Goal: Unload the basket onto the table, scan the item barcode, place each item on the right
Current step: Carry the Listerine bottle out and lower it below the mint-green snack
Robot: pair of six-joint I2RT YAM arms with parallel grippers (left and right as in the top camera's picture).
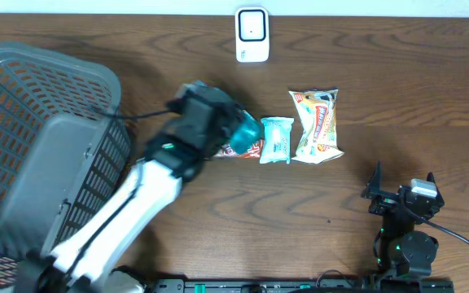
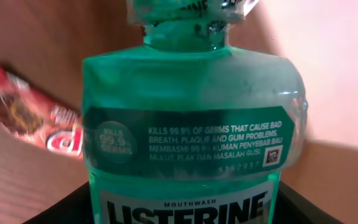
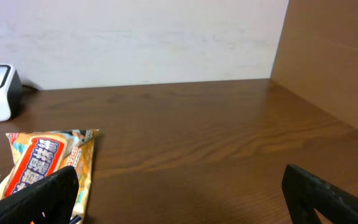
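Slippage looks like the chief hazard. The mouthwash bottle (image 2: 191, 124) is smooth plastic and full of liquid, so it could twist or slide between the fingers as the wrist turns.

A failed read is the other likely fault. The left wrist view shows only the front label, no barcode can be made out, and it may end up facing away from the scanner (image 1: 252, 34) at the counter's (image 1: 300, 228) far edge.

A low swing might also brush the red packet (image 1: 249, 150) lying just beneath.

The left end effector (image 1: 226, 120) is clamped on the bottle's lower body. Its arm reaches from the near left corner toward the counter's middle, holding the bottle above the surface.

The right end effector (image 1: 401, 189) sits by the near right corner, fingers spread wide and holding nothing.
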